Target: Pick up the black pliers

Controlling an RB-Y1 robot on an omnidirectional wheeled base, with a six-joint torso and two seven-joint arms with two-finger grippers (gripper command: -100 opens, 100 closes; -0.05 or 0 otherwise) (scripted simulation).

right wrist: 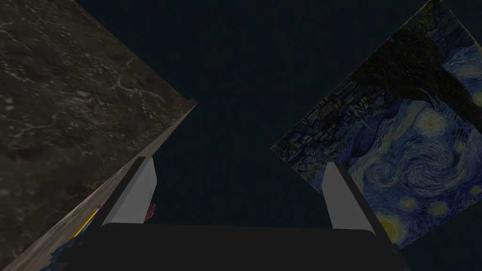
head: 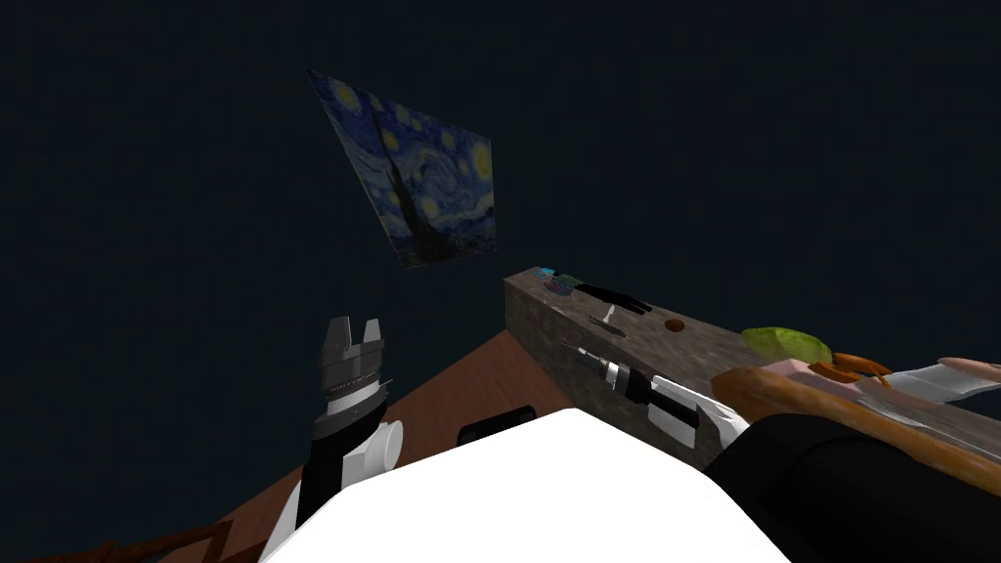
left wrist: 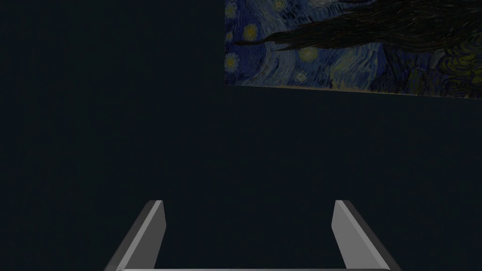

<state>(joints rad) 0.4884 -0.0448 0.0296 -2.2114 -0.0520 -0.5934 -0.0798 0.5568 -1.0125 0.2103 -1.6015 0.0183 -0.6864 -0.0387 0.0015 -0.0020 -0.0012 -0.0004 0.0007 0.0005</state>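
**Pliers not reached yet: R hand at counter edge**

The pliers (head: 614,296) lie flat on top of the counter (head: 547,337), near its far end, just beside some small coloured bits (head: 553,282). The R gripper (head: 579,352) is wide open and empty, right at the counter's front edge and short of the pliers. Its own cam shows the slab close by one finger (right wrist: 136,188). The L gripper (head: 353,334) is raised, well apart on the other side, also spread wide w/ nothing in it.

Risks:
- Swinging in too tight could knock a finger on the counter lip.
- A flat sweep across the top could shove the pliers into the coloured bits or off the far end.
- Low, thin handles may slip from blade fingers if closed off-centre.

Room: there's open air on the floor side of the edge and above the top. A brown round thing (head: 673,324) sits near the pliers but apart from them. The wall w/ the painting (head: 430,186) is behind, so overshoot room is prob. limited.
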